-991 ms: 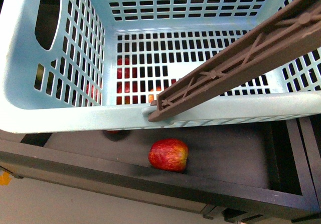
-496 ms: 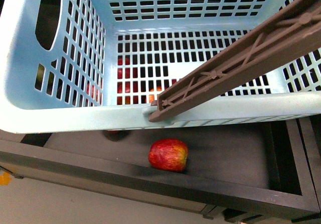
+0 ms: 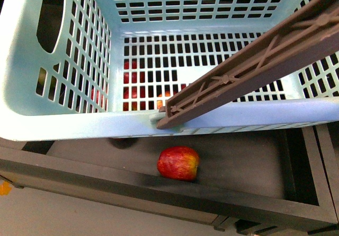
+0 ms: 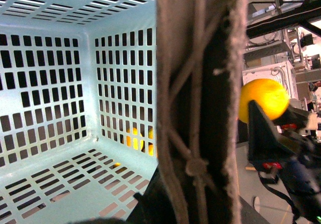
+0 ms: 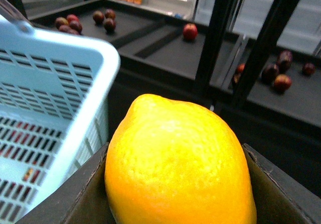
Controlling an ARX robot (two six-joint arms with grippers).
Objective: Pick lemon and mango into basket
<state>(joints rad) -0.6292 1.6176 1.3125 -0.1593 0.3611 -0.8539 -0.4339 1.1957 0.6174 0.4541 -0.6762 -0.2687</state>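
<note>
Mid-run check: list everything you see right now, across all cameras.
Basket: one, pale turquoise, close in front; no fruit seen inside.
Handle: one, brown-grey, slanting across the basket.
Shelf: one, black, under the basket.
Red fruit: one, red with yellow streaks, on the shelf just below the basket's near rim.
Far fruit: several, dark red, on black shelves in the background.
Lemon: one, bright yellow, outside the basket, held.
Right claw: one, dark, shut on the lemon.

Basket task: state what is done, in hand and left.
Done: no fruit shows inside the basket. In hand: the right pincer grips the lemon outside it. Left: drop the lemon in, then fetch the mango, which no view clearly shows.
</note>
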